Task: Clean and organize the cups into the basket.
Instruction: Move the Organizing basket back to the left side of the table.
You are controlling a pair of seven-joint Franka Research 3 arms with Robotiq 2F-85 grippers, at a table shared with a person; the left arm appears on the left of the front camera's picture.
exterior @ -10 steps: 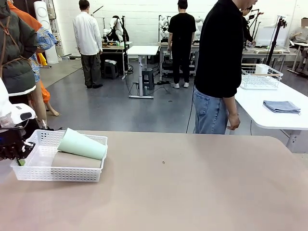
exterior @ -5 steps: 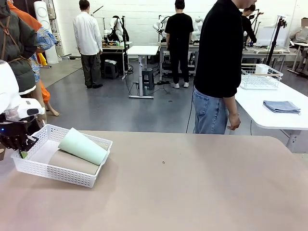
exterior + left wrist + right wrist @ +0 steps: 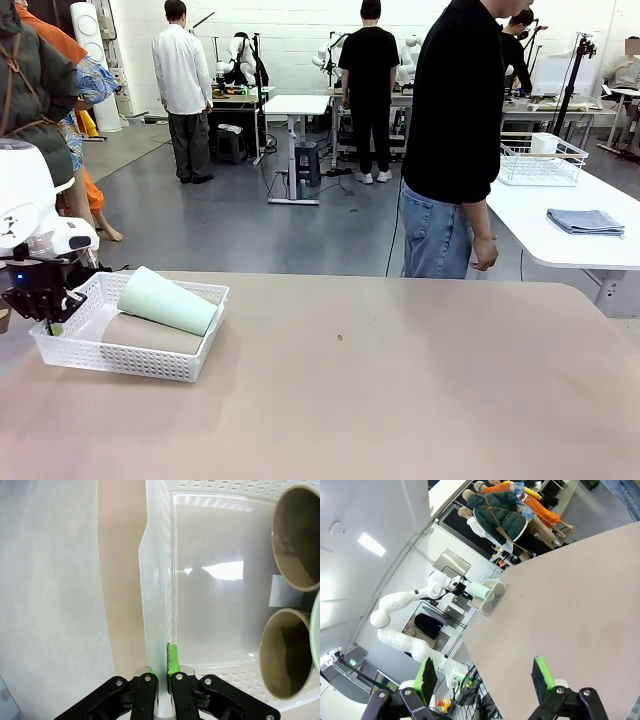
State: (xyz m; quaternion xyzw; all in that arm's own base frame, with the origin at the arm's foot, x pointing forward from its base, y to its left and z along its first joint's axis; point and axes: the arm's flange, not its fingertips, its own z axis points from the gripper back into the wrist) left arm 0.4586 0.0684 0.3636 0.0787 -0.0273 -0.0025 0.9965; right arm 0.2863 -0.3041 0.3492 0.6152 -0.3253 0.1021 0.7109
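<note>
Here we see the left gripper (image 3: 50, 318) clamped on the left end wall of the basket (image 3: 120, 358), its jaws pinching the thin rim between the green pads; the left wrist view shows the wall squeezed flat in that grip (image 3: 161, 672). Holding by the rim makes sense to us: the lattice plastic is light and stiff enough to be dragged or lifted from one edge, and the grip leaves the contents alone. The basket sits at the far left of the tan table (image 3: 400, 380), and its gripped end may be raised a little, though the angle leaves us unsure.

All three cups lie on their sides inside. The mint green cup (image 3: 167, 301) rests on top, slanting across the two tan-brown cups (image 3: 152, 335) beneath it, open mouths toward the gripper. They are tall, tapered and matte, paper-like, and the basket's smooth white floor shines beside them.

The right gripper (image 3: 485, 677) hovers with its jaws spread wide and holding nothing, well apart from the basket. A person (image 3: 458, 140) stands beyond the table's far edge.
</note>
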